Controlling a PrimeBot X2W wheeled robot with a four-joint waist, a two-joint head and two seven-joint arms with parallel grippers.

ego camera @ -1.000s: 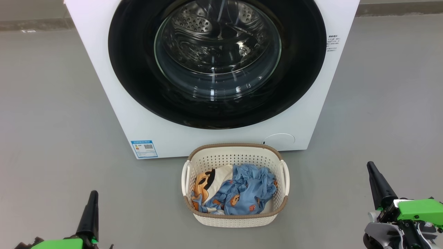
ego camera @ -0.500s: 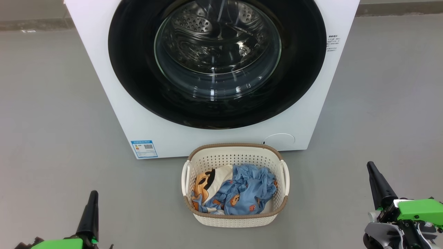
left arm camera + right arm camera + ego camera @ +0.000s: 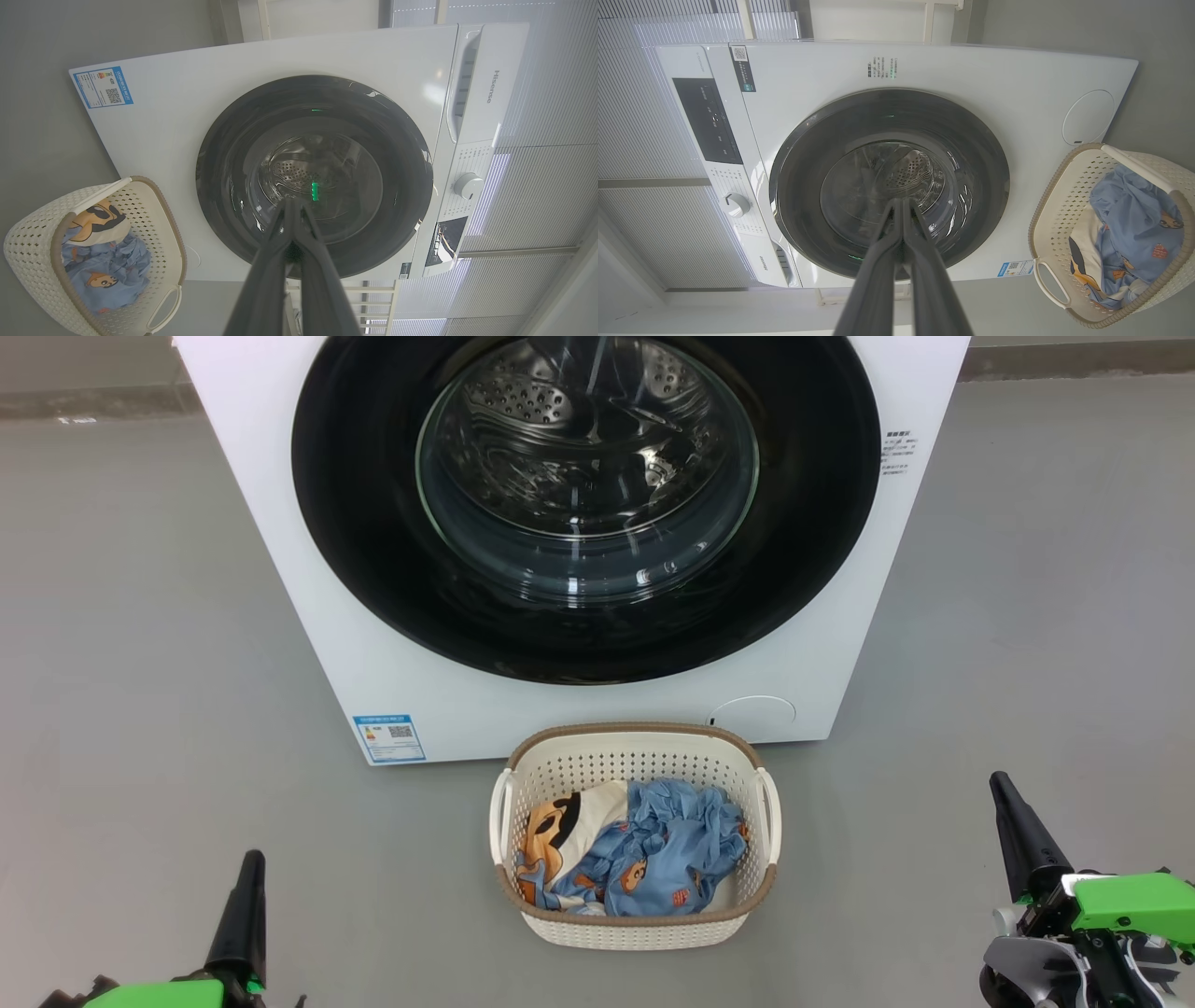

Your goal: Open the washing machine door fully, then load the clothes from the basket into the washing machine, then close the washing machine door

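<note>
Low at the near side of the grey floor (image 3: 140, 663), the left claw (image 3: 248, 870) rises at the lower left of the head view and the right claw (image 3: 1004, 793) at the lower right. Each has its two dark fingers pressed together on nothing (each wrist view shows the pair meeting at one point). Both claws are well apart from everything else.

Between them and a little farther on, the basket (image 3: 639, 761) stands on the floor, just in front of the machine (image 3: 280, 541) and about centred under the door (image 3: 355, 523); whether basket and machine touch I cannot tell. The clothes (image 3: 667, 859) lie heaped inside the basket. The cream piece with the orange-and-black figure is toward its left side, and the light-blue fabric fills the middle and right.

Behind the basket the white machine shows a small blue label (image 3: 388, 738) at its lower left front corner and a round flap (image 3: 752, 717) at the lower right. The door is closed against the front, and the perforated steel drum (image 3: 523, 397) shows through its glass.
</note>
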